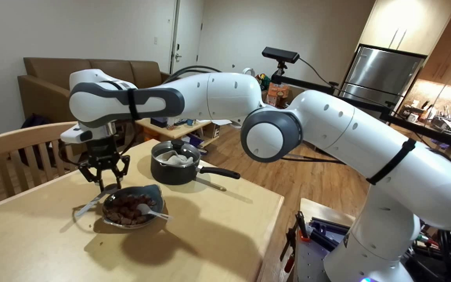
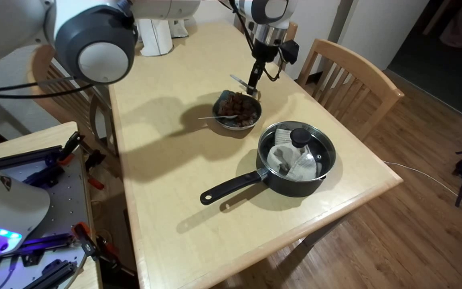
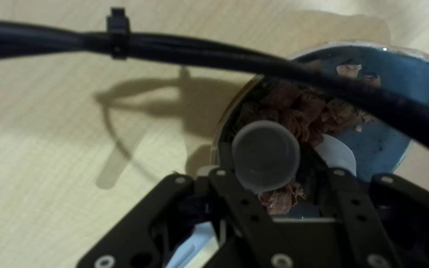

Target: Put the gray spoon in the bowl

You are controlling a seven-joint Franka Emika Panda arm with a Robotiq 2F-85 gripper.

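Observation:
My gripper (image 1: 110,187) points down at the bowl's edge, its fingers closed on the sides of the gray spoon's round head. It also shows in the other views (image 2: 252,90) (image 3: 266,163). The gray spoon (image 1: 91,205) is tilted, its handle reaching out past the rim over the table; it also shows in both other views (image 2: 238,80) (image 3: 266,158). The bowl (image 1: 156,192) has a bluish inside with reddish-brown chunks; it also shows elsewhere (image 2: 225,95) (image 3: 384,149). Whether the spoon touches the rim cannot be told.
A white spoon (image 1: 146,209) lies in the bowl, its handle over the rim. A black lidded pot (image 2: 291,184) with cloth inside and a long handle (image 2: 231,186) stands beside the bowl. Chairs (image 2: 355,72) stand at the table's edge. A cable (image 3: 199,52) crosses the wrist view.

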